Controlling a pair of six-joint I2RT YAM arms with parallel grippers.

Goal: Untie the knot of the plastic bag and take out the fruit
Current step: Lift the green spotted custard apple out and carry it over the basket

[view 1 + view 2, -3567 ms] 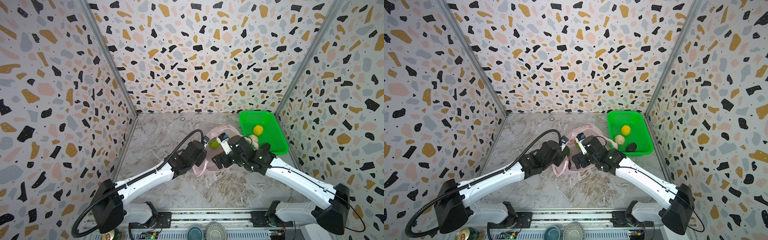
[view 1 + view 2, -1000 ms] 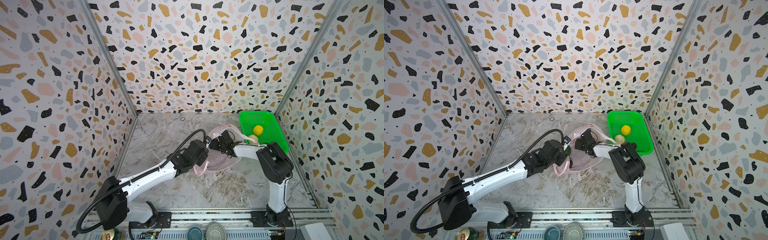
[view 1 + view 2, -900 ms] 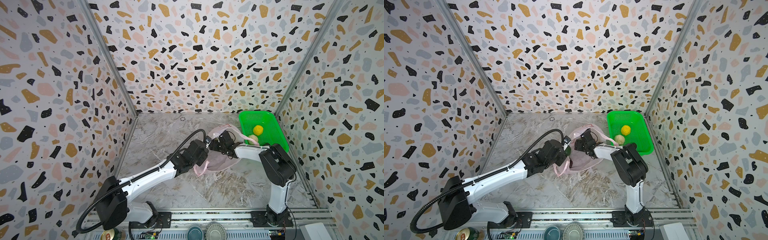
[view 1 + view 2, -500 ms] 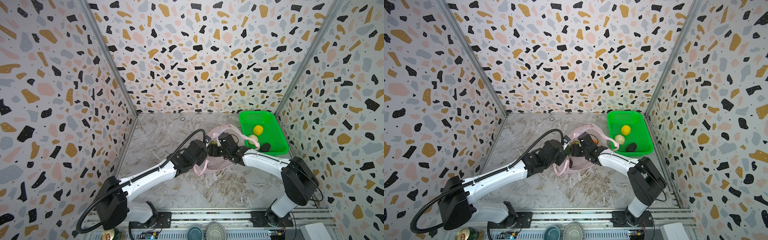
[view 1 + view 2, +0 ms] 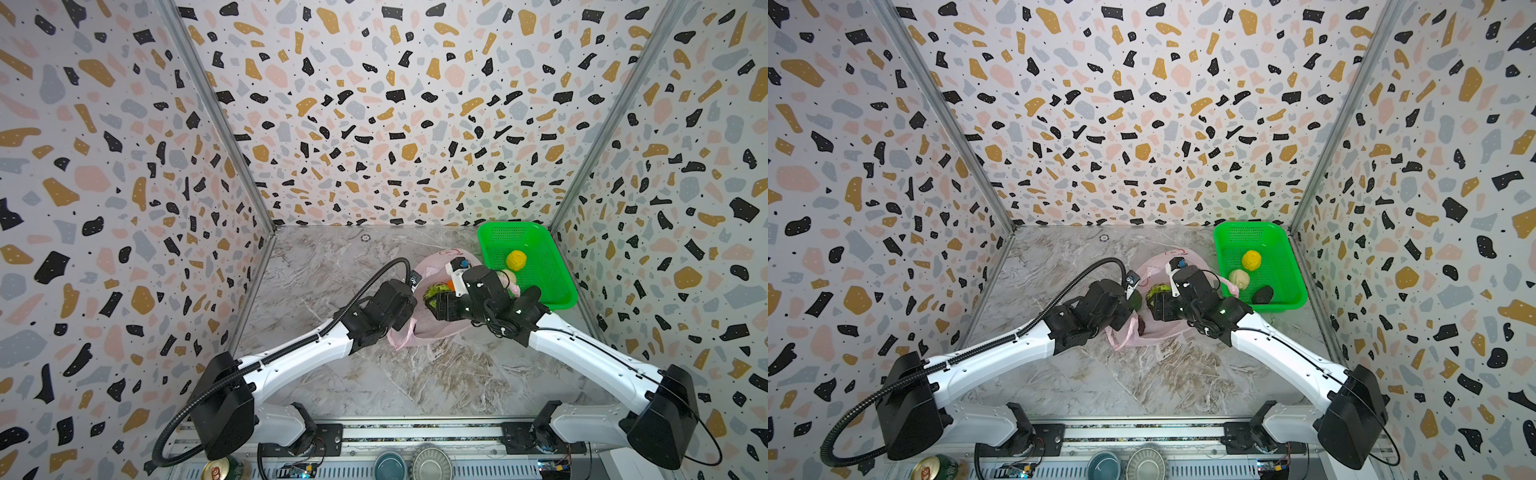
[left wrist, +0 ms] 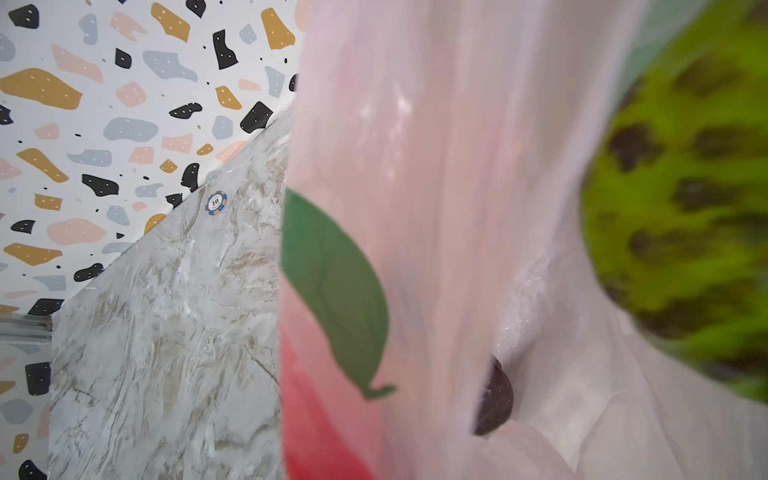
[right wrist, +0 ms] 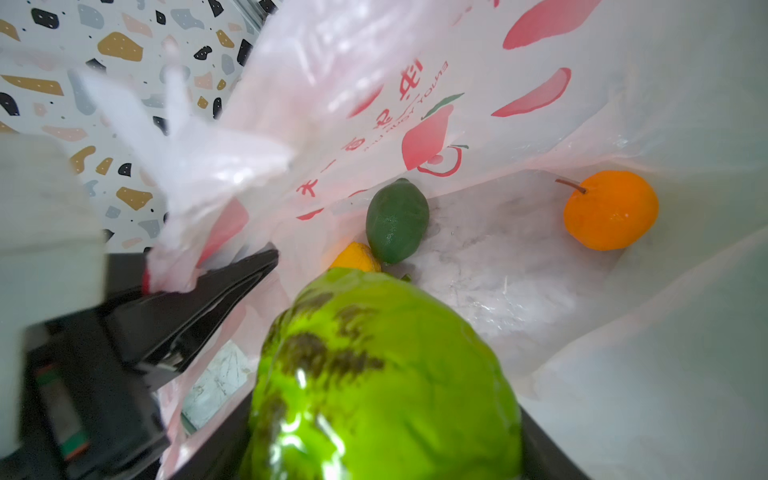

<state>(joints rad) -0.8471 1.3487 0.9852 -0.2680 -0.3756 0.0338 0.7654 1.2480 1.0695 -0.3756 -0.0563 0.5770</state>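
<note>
The pale pink plastic bag [image 5: 432,332] [image 5: 1154,332] lies open on the marble floor between both arms. My left gripper [image 5: 410,291] [image 5: 1133,297] is shut on the bag's rim; its black fingers [image 7: 199,299] pinch bunched plastic. My right gripper [image 5: 434,301] [image 5: 1156,307] is shut on a bumpy light green fruit [image 5: 432,291] [image 7: 382,374] [image 6: 685,208] at the bag's mouth. Inside the bag lie a dark green fruit [image 7: 397,220], an orange one [image 7: 611,210] and a yellow-orange one [image 7: 355,257]. The knot is not visible.
A bright green mesh basket [image 5: 494,237] [image 5: 1229,237] stands at the back right, against the right wall. It holds a yellow fruit [image 5: 1251,259], a cream one [image 5: 1239,277] and a blackish one [image 5: 1262,295]. A poker chip [image 6: 216,202] lies near the back wall.
My right arm's elbow has swung out to the right and low, while its gripper stays at the bag's mouth with the green fruit. My left arm has not moved.
</note>
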